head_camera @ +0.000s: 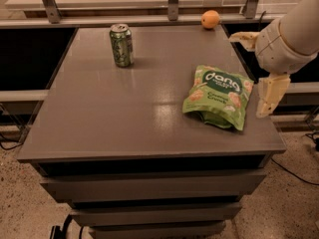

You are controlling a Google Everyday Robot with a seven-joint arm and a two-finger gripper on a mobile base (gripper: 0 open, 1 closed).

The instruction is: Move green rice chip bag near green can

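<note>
Grey tabletop [124,113] seen from the front and above, set on a cabinet of stacked drawer fronts [149,188] over a speckled floor [20,203]. The green rice chip bag [218,96] lies flat at the right of the frame, near the tabletop's right edge, with its white lettering facing up. The green can [121,45] stands upright at the upper left of centre, well apart from the bag. An orange [210,19] rests at the back edge, top centre-right. The robot arm [299,29] enters from the upper right corner. Its pincer [257,66] hangs just beyond the tabletop's right edge, beside the bag but not touching it. The pincer is released and holds nothing: one pale finger [270,93] points downward, the other reaches toward the left higher up, and the two stand well apart.
</note>
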